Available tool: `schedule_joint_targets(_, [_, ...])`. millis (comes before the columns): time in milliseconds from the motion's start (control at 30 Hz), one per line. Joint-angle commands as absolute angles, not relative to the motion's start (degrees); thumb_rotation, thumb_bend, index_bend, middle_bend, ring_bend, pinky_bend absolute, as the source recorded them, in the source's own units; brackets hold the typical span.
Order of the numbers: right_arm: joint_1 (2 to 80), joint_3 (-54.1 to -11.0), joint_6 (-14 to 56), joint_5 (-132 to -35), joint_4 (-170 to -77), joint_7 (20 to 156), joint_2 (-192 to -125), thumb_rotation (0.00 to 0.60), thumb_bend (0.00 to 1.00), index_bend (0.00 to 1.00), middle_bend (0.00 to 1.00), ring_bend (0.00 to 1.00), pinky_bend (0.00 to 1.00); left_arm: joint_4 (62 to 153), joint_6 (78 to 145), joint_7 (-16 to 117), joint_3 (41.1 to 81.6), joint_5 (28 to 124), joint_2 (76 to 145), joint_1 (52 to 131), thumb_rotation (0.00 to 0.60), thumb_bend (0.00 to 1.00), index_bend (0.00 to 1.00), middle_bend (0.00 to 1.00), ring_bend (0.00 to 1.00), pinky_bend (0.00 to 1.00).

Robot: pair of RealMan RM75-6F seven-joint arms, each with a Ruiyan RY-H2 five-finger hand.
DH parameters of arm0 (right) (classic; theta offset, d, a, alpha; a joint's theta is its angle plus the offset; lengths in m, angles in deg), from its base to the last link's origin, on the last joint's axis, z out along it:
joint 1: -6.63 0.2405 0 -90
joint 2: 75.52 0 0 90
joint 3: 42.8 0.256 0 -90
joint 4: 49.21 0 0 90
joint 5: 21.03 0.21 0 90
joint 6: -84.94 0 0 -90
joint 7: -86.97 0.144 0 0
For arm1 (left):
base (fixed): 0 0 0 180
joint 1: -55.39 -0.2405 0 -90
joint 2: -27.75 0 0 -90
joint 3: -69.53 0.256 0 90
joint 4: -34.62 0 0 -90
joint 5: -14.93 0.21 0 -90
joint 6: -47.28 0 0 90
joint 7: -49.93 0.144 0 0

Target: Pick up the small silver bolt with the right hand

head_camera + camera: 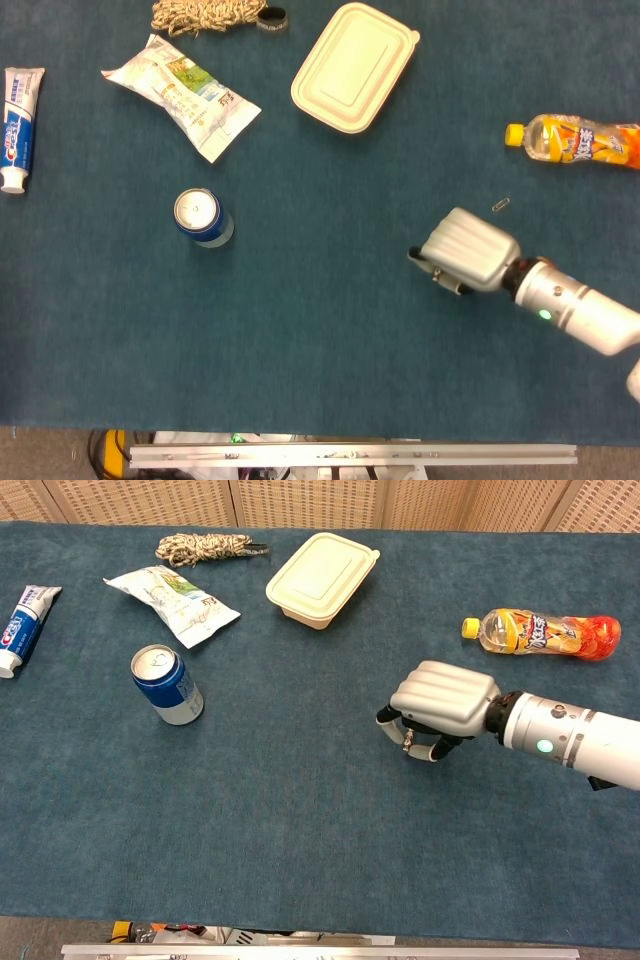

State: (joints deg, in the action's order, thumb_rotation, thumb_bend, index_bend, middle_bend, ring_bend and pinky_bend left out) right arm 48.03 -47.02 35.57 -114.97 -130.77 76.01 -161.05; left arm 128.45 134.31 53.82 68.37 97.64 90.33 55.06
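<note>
My right hand [468, 251] hovers over the blue cloth right of centre, its fingers curled in and its back facing up. The small silver bolt [407, 744] shows as a short silver piece under the curled fingers in the chest view, pinched against the thumb. The head view shows the same bolt [436, 272] as a sliver at the hand's lower left edge. Most of the bolt is hidden by the fingers. In the chest view the right hand [443, 706] is lifted a little off the cloth. My left hand appears in neither view.
A small silver clip-like item [500, 205] lies just beyond the hand. An orange drink bottle [575, 142] lies at far right, a cream lidded box [354, 67] at back centre. A blue can [203, 216], snack bag [182, 94], toothpaste [14, 126] and rope [205, 13] occupy the left.
</note>
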Motion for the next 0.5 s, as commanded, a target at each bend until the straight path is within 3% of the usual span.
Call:
schedule_joint_targets(33, [46.79,-46.17,33.18,-113.93,-132.63,77.38,-159.12,0.600,0.40,0.64,0.93,0.96,1.00,128.44,134.28,53.83,68.36,97.77,90.38,55.11,0.600,0.24,0.00,0.00,0.00,0.00])
schedule_joint_targets(500, [42.79,-44.28,27.74,-109.74,-133.81,85.87,-154.18,0.600,0.42,0.67,0.94,0.97,1.00,129.76,133.96,55.59,68.42,98.72,90.31,55.68,0.600,0.24,0.00,0.00,0.00,0.00])
